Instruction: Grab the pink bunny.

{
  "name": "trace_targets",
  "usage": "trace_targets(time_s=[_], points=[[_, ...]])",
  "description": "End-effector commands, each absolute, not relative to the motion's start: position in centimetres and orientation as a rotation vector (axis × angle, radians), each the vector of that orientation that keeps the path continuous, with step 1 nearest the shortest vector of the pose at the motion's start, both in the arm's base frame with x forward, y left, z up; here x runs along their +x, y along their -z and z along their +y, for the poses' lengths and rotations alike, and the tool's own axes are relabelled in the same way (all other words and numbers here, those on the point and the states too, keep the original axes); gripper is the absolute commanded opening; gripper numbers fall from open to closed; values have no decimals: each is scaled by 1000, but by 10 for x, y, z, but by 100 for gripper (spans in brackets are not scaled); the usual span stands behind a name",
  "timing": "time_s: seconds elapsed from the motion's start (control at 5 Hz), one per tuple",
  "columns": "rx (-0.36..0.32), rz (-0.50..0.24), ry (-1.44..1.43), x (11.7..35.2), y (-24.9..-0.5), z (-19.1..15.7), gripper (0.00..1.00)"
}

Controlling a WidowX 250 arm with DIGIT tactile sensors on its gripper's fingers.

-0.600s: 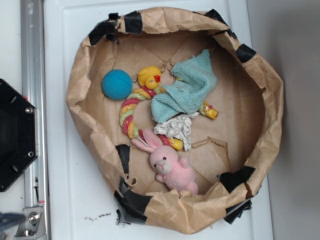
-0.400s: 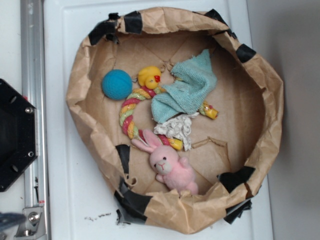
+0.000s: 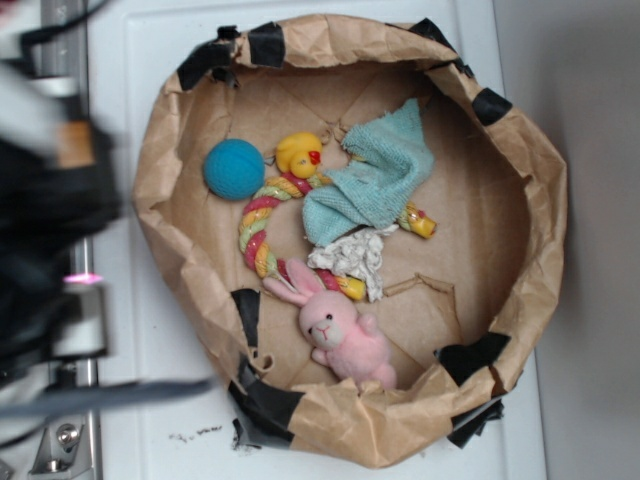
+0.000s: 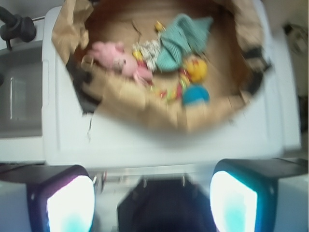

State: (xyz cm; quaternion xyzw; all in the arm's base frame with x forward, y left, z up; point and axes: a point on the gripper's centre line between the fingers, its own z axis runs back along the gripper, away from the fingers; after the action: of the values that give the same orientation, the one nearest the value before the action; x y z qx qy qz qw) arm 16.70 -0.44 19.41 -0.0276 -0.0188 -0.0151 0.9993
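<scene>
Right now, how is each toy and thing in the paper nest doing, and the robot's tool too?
Pale pink plush bunny: lying on the paper floor near the rim, not held.
Blue round ball: resting beside the duck.
Yellow rubber duck: sitting free.
Pink-yellow-green twisted rope toy: curved, partly under the cloth.
Teal cloth: crumpled.
Brown paper nest: crinkled, taped.
Tool: open, empty, outside the nest.

Surface: white table (image 3: 150,400), flat, small dark scuff marks near front edge | Resting directly on it: brown paper nest (image 3: 545,200) with black tape patches, rim crumpled | Left edge: metal rail (image 3: 62,60) alongside.
</scene>
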Motion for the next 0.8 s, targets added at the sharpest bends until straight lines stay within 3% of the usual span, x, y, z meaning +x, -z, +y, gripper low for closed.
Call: trace_targets(time_s=[0.0, 0.2, 0.4, 0.6], points=[[-167, -96, 205, 261, -158, -11, 100], [-183, -86, 411, 274, -122, -31, 100], [-82, -20, 664, 268, -82, -70, 100], [-109, -13, 913, 246, -61, -96, 100]])
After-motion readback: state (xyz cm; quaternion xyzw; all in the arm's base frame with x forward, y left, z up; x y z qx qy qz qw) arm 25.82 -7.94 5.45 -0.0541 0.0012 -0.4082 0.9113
